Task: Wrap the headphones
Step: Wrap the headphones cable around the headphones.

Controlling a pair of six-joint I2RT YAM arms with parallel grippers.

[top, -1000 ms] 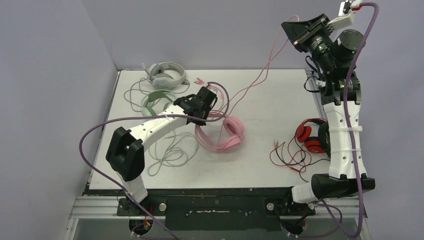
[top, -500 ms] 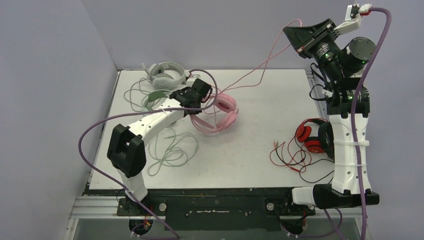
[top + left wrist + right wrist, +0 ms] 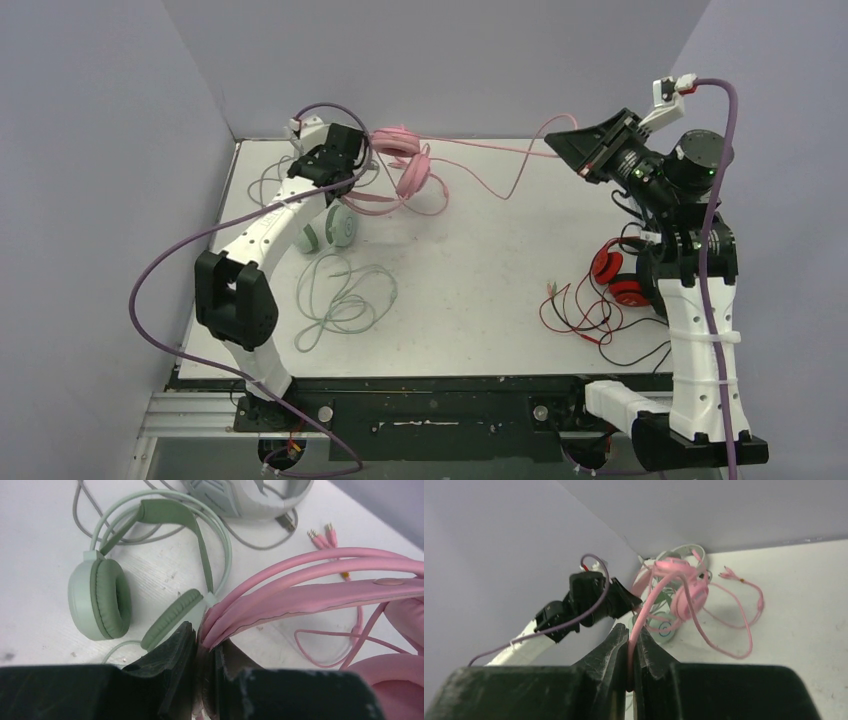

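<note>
Over the tabletop's far-left corner, the left gripper [image 3: 200, 639] clamps the headband of the pink headset [image 3: 405, 160]; its cable [image 3: 508, 196] runs rightward along the far edge to the right gripper [image 3: 630, 636], pinched tight on it; the right arm looks best placed to wind.

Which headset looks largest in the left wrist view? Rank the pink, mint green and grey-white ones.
1. pink headphones: largest, but clamped in the left gripper right at the camera, so nearness inflates it.
2. mint green headphones: mostly in view on the table.
3. grey-white headphones: cut off by the top edge; rank unsure.
</note>
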